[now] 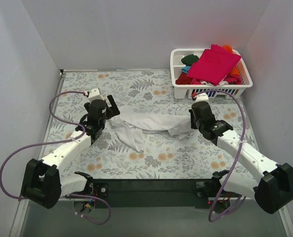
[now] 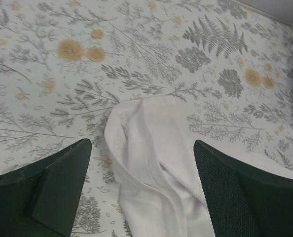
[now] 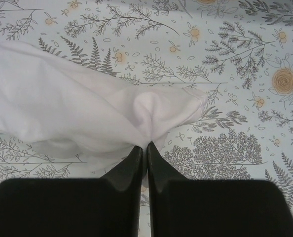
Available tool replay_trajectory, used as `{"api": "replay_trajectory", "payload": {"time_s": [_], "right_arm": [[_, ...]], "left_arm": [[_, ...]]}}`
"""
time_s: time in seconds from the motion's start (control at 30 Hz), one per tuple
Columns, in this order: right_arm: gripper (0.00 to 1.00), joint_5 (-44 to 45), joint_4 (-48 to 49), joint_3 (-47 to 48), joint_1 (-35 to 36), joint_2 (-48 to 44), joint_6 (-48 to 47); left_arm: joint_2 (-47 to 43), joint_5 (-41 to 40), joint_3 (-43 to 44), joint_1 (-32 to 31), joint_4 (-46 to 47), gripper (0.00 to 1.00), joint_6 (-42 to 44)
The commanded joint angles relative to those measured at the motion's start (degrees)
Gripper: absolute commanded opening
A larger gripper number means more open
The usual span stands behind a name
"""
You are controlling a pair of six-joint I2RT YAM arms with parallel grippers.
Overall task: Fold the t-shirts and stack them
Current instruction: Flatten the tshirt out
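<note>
Early stage — white t-shirt [image 1: 146,126] lies unfolded, left gripper [image 2: 141,192] open above it, right gripper [image 3: 146,153] pinching its edge; coloured t-shirts [image 1: 213,64] sit in the basket [image 1: 178,57].

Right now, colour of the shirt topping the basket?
Magenta t-shirt, seen best in the top external view.

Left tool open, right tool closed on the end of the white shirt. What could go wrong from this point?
1. The right tool pinches only a small tuck of the white t-shirt; a pull might slip it free.
2. The left tool stands open over a rolled edge; closing there may catch several layers and bunch the fold.
3. The shirt lies crumpled, not flat, so any fold made now would likely come out uneven.
</note>
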Motion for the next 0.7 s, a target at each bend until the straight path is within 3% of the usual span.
{"api": "replay_trajectory", "payload": {"time_s": [0.0, 0.33, 0.67], "right_arm": [[0.01, -0.95, 3.99, -0.49, -0.22, 0.83, 0.78], [0.01, -2.09, 5.57, -3.39, -0.22, 1.44, 1.05], [0.01, -2.44, 6.10, -3.83, -0.31, 2.06, 0.78]], "left_arm": [[3.72, 10.90, -0.83, -0.28, 5.12, 0.78, -2.85], [14.27, 5.99, 4.27, -0.37, 1.53, 0.78, -0.22], [15.94, 7.13, 2.51, 0.33, -1.20, 0.76, -0.74]]}}
